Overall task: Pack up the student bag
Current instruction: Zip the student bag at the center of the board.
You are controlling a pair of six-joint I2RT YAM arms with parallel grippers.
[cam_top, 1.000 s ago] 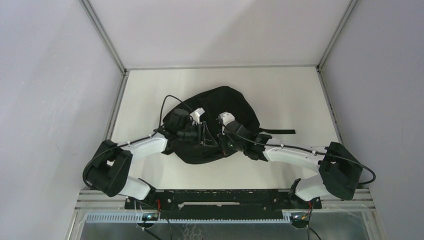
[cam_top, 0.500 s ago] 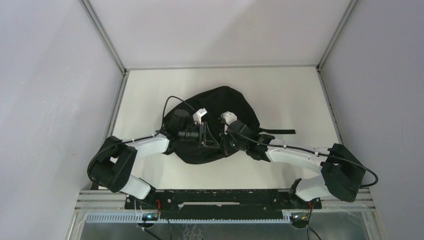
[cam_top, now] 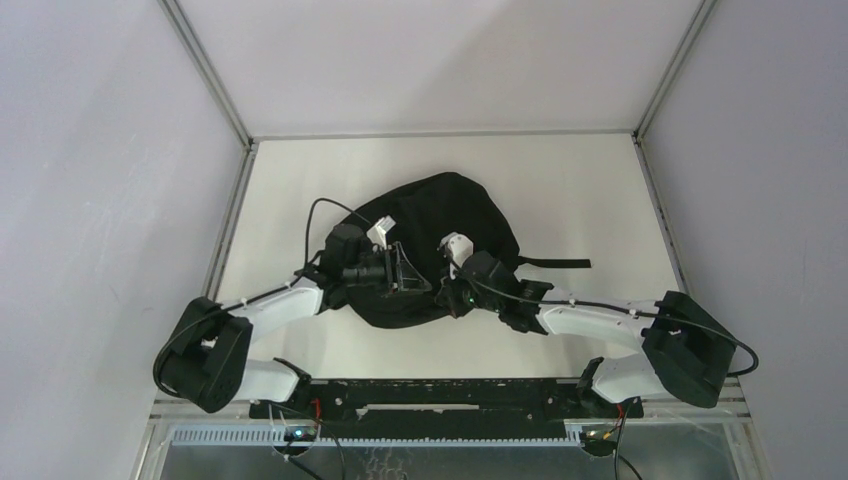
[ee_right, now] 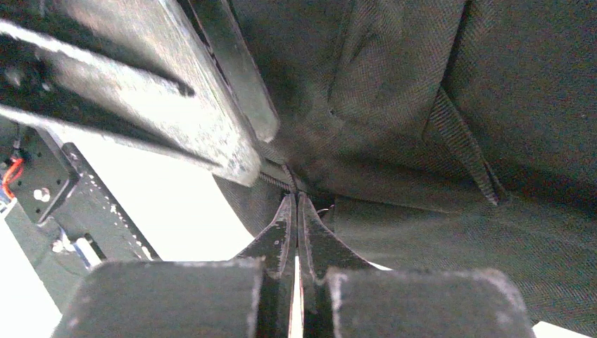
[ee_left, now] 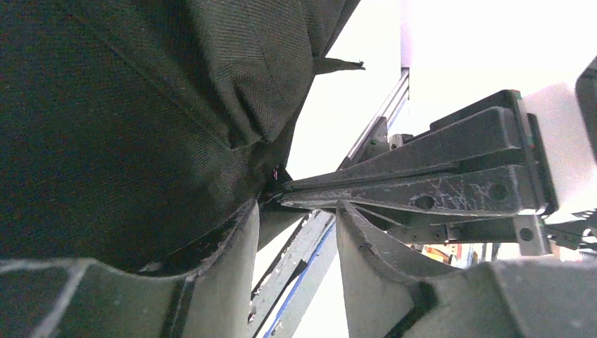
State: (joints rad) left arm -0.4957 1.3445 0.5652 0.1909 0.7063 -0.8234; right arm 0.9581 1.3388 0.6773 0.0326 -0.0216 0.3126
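Top external view: the student bag [cam_top: 450,205], black and rounded, lies on the pale table [cam_top: 580,190] about midway across it, its bulk towards the far side and a black strap [cam_top: 555,263] running out flat to the right. Both arms reach in over the bag's near edge and meet there. The left gripper [cam_top: 404,270] sits over the near-left part of the bag, and the right gripper [cam_top: 449,292] sits just beside it to the right. Left wrist view: the left claw is spread, with one finger [ee_left: 218,282] lying against the bag's fabric and the other finger [ee_left: 380,274] standing clear. Open background shows through the gap, and the right claw's tips are at its mouth. The right claw enters this view from the right, tips against a fold of the bag. Right wrist view: the right claw is pressed together, its tips set on a seam with zip teeth [ee_right: 271,179] just beside them. Whether a zip tab is pinched between the tips cannot be told. Woven webbing [ee_right: 464,148] crosses the fabric to the right.
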